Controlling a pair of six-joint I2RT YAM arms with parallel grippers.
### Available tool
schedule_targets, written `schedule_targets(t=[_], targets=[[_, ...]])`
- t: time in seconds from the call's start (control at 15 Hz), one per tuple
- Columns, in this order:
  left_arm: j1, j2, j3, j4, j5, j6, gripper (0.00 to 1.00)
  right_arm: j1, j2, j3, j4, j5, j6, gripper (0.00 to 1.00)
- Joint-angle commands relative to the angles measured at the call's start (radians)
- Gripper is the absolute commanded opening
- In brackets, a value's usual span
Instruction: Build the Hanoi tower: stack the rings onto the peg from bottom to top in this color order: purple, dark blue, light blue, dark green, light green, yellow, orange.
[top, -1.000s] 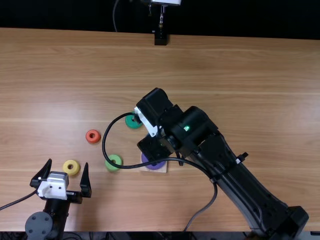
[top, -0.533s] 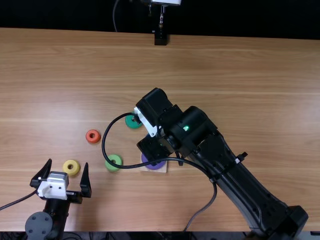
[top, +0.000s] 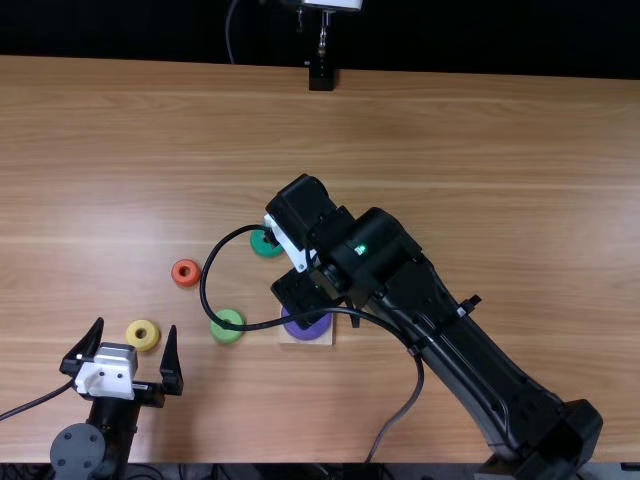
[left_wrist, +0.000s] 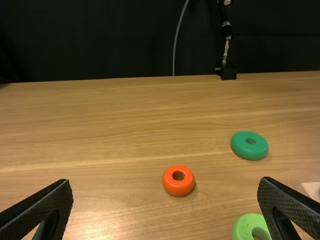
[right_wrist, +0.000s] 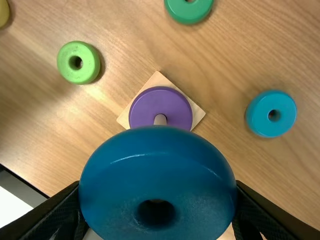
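My right gripper (top: 304, 296) is over the wooden base (top: 325, 338), where the purple ring (top: 308, 328) lies. In the right wrist view, the right gripper (right_wrist: 157, 192) is shut on the dark blue ring (right_wrist: 155, 150); beyond it the peg (right_wrist: 160, 119) pokes through the purple ring (right_wrist: 161, 102). The light blue ring (right_wrist: 271, 114) rests off to one side. At lower left stands my left gripper (top: 136, 324), open, as in the left wrist view, gripper (left_wrist: 165, 180). Nearby lie the yellow (top: 142, 335), light green (top: 227, 326), orange (top: 186, 272) and dark green rings (top: 264, 243).
The right arm reaches diagonally over the table (top: 480, 200), its cable looping above the light green ring. A black stand (top: 321, 76) is at the far edge.
The right arm has shifted slightly left with its gripper, and more of the purple ring shows. The left arm and the loose rings in the top view stayed put.
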Motion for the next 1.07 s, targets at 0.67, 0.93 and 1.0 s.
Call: schedule_targets(t=[0.67,0.93,1.0], targets=[[0.008,-0.012,-0.05,-0.011,0.004,0.011,1.0,-0.01,0.027,0.017,0.001,0.09,0.007,1.0],[0.008,-0.012,-0.05,-0.011,0.004,0.011,1.0,-0.079,0.025,0.03,0.209,0.084,0.018,1.0],[0.008,-0.012,-0.05,-0.011,0.004,0.011,1.0,-0.102,0.025,0.03,0.251,0.084,0.018,1.0]])
